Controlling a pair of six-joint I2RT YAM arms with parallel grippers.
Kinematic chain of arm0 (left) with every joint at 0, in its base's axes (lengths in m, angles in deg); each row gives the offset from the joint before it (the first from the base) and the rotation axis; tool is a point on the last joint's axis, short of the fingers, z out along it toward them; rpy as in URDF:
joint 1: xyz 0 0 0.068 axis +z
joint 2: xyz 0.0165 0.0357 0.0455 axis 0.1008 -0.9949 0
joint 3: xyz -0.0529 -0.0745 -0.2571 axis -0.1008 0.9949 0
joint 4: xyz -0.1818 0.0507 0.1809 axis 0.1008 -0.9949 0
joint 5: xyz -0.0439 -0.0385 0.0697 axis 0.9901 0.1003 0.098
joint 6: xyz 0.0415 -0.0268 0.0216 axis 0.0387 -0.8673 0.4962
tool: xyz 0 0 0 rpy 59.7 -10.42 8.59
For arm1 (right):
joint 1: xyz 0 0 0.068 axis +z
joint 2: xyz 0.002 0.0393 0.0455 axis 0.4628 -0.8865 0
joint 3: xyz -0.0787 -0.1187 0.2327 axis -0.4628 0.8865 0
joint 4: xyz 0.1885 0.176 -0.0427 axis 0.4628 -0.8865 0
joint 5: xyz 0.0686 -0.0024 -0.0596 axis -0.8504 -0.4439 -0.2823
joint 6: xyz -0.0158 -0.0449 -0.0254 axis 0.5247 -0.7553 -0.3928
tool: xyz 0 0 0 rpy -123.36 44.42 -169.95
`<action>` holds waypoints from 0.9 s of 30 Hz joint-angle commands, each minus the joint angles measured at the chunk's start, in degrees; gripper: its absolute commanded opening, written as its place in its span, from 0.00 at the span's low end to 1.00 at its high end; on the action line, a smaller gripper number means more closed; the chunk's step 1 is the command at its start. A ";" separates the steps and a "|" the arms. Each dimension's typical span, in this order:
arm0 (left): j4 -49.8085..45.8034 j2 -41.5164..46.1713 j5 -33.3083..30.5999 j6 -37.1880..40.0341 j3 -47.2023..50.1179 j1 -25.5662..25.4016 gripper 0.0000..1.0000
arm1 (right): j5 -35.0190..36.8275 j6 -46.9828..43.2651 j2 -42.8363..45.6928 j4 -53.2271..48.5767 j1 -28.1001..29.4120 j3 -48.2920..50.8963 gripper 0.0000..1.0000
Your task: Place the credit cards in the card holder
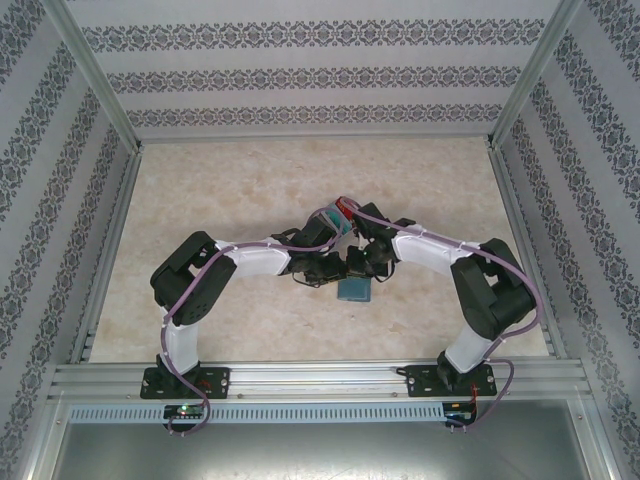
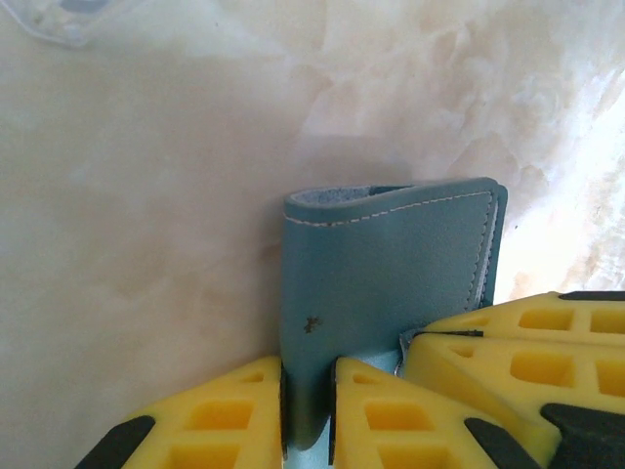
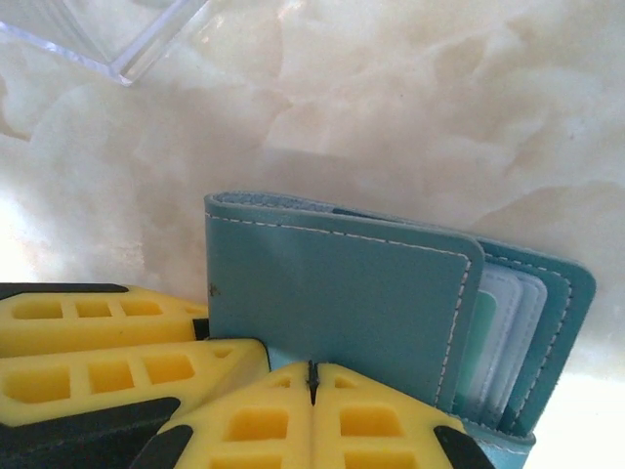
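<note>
The card holder [image 2: 386, 269], a teal-blue wallet, stands half open on the marble table; in the top view the card holder [image 1: 355, 290] sits between both wrists. My left gripper [image 2: 308, 410] is shut on the edge of its upright flap. My right gripper [image 3: 312, 383] is shut, its jaws meeting with no gap, tips against the card holder [image 3: 332, 293] at the foot of that flap. Its yellow fingers [image 2: 518, 347] also show beside the flap. A teal-green credit card [image 3: 479, 342] sits in an inner pocket. A red credit card [image 1: 347, 206] lies just behind the wrists.
A small clear plastic box [image 3: 127, 39] stands on the table beyond the wallet, also seen as the clear box [image 1: 333, 218] and its corner [image 2: 59, 20]. Aluminium frame rails [image 1: 300, 378] and patterned walls enclose the marble tabletop [image 1: 240, 190].
</note>
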 commanded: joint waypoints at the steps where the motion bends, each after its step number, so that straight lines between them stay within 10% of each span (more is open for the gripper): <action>1: 1.76 -1.01 0.90 -0.59 0.40 -1.18 0.18 | 1.33 1.67 0.23 4.92 1.15 4.24 0.00; 27: 1.76 -1.27 0.92 -0.69 0.07 -1.18 0.18 | 3.28 0.23 -3.72 0.69 1.34 0.78 0.00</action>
